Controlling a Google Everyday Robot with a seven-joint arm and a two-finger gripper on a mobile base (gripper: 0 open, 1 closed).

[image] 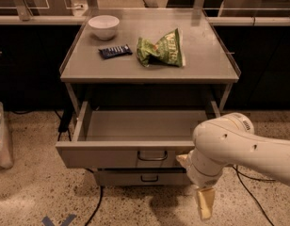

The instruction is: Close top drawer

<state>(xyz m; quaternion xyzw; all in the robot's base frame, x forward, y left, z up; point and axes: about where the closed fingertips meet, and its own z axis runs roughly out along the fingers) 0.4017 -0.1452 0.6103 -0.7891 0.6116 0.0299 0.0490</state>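
Observation:
The top drawer (135,126) of the grey cabinet stands pulled out, and its plain grey floor shows. Its flat front panel (102,154) carries a small dark loop handle (152,156) at centre. My white arm (229,147) comes in from the lower right. Its bulky wrist is against the right end of the drawer front. My gripper (204,202) hangs below the wrist, lower than the drawer front and right of the handle.
A lower drawer front (142,177) with the same handle shows beneath. On the cabinet top (206,55) lie a white bowl (104,26), a dark bar wrapper (115,51) and a green chip bag (161,49). Cables (95,206) run over the speckled floor. A bin (1,135) stands at left.

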